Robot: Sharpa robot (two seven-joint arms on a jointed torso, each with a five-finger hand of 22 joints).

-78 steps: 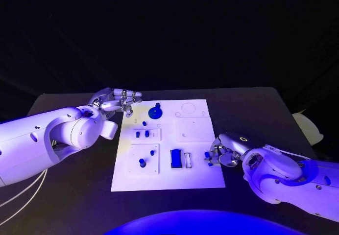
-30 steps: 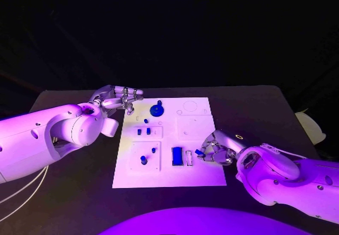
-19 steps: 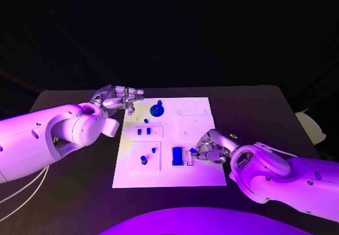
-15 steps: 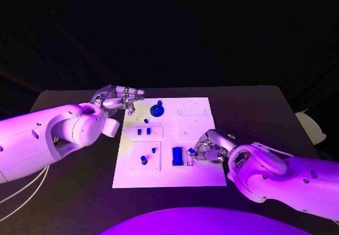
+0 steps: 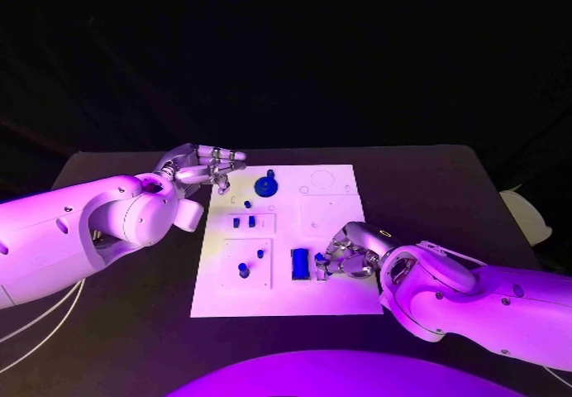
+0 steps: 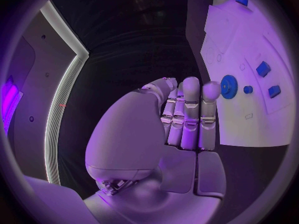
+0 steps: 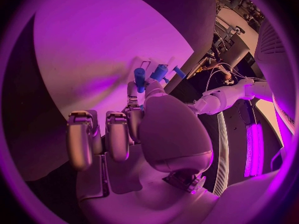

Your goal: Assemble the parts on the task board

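Note:
The white task board lies in the middle of the black table. My right hand hovers low over its near right part and pinches a small blue part beside the blue block and a narrow slot. In the right wrist view the pinched blue part sticks out past the fingertips over the board. My left hand hangs at the board's far left corner, fingers nearly straight, holding nothing. A blue gear and small blue pegs stand on the board.
Two more blue pegs stand in the near left plate of the board. In the left wrist view the gear and the board lie beyond my left hand. A pale object sits at the table's right edge.
My right hand has carried the small blue part leftward over the board, from its right edge to beside the blue block. My left hand has stayed in place.

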